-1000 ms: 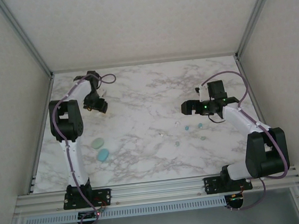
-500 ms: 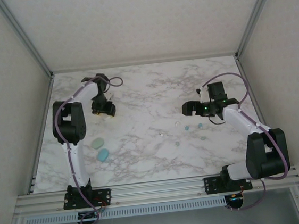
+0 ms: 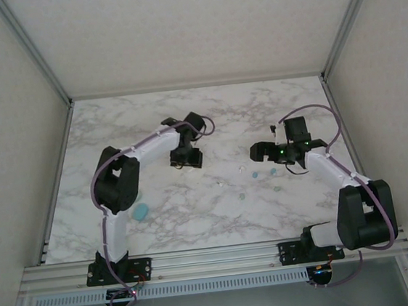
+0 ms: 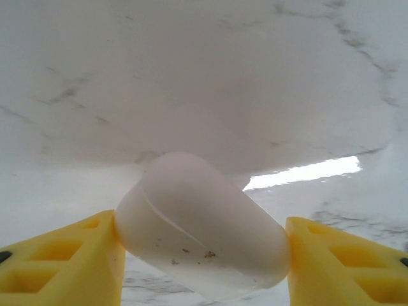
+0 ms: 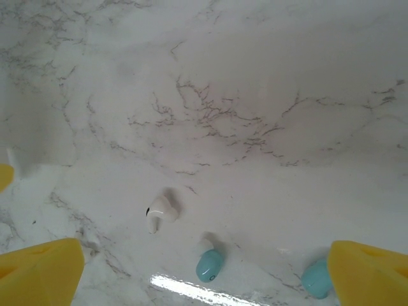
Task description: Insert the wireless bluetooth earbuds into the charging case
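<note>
Pinching white charging case [image 4: 201, 233] w/ L claw [image 4: 203, 268]: 1 yellow finger [image 4: 57, 264] pressed on each side. Case tilted, lid seam showing, a few dark specks on it, held off marble table [image 4: 191, 76]. From top view: L arm [image 3: 145, 146] reaching toward table's middle, light blue case [image 3: 140, 211] lying flat by arm's lower link, well apart from claw. Holding R claw [image 5: 204, 287] spread wide, nothing btw its fingers, above table's R side. Under it, in R wrist view: white earbud [image 5: 160, 211] lying alone; light blue earbud [image 5: 209, 264] near it, not touching; 2nd light blue earbud [image 5: 315, 278] just beside R finger's tip, can't tell if touching. From top: approx 6 earbuds [image 3: 254, 173] scattered loose on table, just near-side of R claw.
</note>
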### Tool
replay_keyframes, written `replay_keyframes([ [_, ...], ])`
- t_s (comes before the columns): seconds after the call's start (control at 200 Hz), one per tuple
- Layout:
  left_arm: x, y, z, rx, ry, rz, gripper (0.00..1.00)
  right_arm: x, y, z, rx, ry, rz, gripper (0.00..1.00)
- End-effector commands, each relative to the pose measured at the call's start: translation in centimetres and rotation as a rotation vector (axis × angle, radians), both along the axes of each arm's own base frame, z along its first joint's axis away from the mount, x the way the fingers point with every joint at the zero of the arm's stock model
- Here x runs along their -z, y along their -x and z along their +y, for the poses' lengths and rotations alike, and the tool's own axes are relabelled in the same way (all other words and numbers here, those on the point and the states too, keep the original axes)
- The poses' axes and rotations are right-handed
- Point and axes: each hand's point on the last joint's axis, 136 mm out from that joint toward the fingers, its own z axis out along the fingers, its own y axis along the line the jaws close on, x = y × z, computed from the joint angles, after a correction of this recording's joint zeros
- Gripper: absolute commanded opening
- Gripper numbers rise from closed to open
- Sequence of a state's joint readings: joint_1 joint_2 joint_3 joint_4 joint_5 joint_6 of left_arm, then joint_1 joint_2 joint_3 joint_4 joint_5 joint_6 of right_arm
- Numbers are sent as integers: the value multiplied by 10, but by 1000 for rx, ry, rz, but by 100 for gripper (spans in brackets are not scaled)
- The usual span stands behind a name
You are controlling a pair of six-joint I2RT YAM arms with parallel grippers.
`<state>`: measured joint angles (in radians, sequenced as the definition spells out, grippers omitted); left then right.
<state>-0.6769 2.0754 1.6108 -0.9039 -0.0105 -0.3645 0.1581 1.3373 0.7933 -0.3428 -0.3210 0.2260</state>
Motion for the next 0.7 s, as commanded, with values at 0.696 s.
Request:
replay_keyframes([
  [0.696,20,8,-20,-213,-21,-75,67,-2,3,12,12,-52,-29,99],
])
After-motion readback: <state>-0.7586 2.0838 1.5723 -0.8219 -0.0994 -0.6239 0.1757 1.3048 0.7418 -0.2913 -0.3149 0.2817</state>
